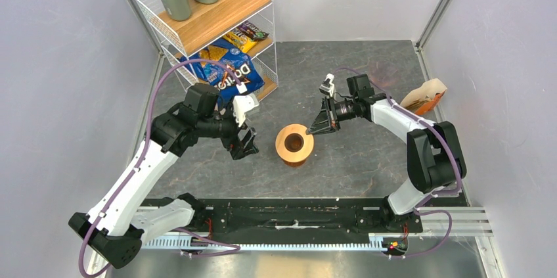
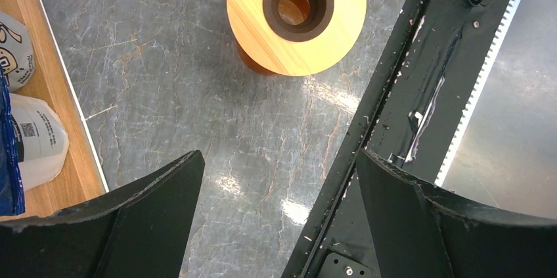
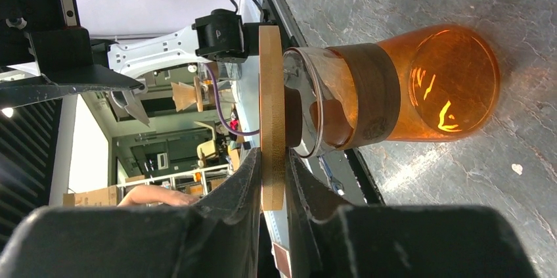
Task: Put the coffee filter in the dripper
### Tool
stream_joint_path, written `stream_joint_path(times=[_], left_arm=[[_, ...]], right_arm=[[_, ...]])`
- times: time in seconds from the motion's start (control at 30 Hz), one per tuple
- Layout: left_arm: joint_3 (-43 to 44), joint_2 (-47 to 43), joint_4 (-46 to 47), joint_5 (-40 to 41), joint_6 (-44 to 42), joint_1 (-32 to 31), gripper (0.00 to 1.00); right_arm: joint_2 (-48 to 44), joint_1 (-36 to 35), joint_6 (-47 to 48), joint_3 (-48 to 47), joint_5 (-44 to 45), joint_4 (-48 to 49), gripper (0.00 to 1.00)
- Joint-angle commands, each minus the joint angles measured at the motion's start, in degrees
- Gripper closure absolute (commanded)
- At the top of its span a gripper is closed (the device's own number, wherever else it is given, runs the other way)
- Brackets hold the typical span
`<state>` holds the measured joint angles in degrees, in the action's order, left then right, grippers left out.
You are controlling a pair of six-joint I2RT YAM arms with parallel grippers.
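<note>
A flat wooden ring [image 1: 294, 141] lies on top of an amber glass beaker [image 3: 420, 87] at the table's middle. My right gripper [image 1: 315, 125] is shut on the ring's right rim; in the right wrist view its fingers [image 3: 246, 179] clamp the ring's edge [image 3: 271, 114] from both sides. My left gripper [image 1: 244, 146] hangs open just left of the beaker, nothing between its fingers [image 2: 164, 186]; the ring [image 2: 295, 15] lies ahead of it. The wooden ring piece on the beaker is the dripper. No single coffee filter is in view.
An orange-and-cream pack of filters [image 1: 425, 97] leans at the right wall. A wire and wood shelf rack [image 1: 217, 22] with bottles and snack bags stands at the back left, close behind my left arm. A black rail [image 1: 295, 215] runs along the near edge.
</note>
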<state>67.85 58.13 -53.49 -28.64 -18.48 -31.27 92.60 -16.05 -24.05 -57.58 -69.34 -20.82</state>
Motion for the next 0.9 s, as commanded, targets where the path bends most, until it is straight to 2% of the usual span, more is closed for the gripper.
stream_joint_path(times=[0.0, 0.2, 0.4, 0.6, 0.63, 0.67, 0.7, 0.87], left_arm=[[-0.3, -0.9, 0.3, 0.0, -1.3, -0.3, 0.06], [-0.7, -0.7, 0.3, 0.2, -0.6, -0.3, 0.06], [-1.1, 0.0, 0.3, -0.5, 1.2, -0.3, 0.06], [-1.3, 0.9, 0.4, -2.4, 1.4, -0.3, 0.05], [-1.3, 1.3, 0.3, -2.9, 1.6, -0.3, 0.05], [-1.2, 1.8, 0.1, -3.4, 1.7, -0.3, 0.05], [-1.0, 2.3, -0.2, -4.1, 1.7, -0.3, 0.05], [0.4, 5.8, -2.4, -5.4, -0.8, -1.6, 0.05]], right_arm=[[1.2, 0.0, 3.9, -2.8, 0.6, -3.0, 0.74], [3.1, 0.1, 7.0, -5.9, 3.1, -7.4, 0.67], [3.8, 0.2, 8.8, -7.9, 5.6, -10.6, 0.54], [3.5, 0.3, 10.0, -9.5, 7.6, -13.0, 0.35], [3.3, 0.4, 10.5, -10.0, 8.2, -14.4, 0.32], [2.9, 0.5, 11.3, -10.4, 8.7, -16.0, 0.2], [2.4, 0.8, 12.1, -10.8, 9.3, -17.5, 0.17], [-2.8, 2.9, 20.8, -12.4, 12.0, -29.6, 0.13]])
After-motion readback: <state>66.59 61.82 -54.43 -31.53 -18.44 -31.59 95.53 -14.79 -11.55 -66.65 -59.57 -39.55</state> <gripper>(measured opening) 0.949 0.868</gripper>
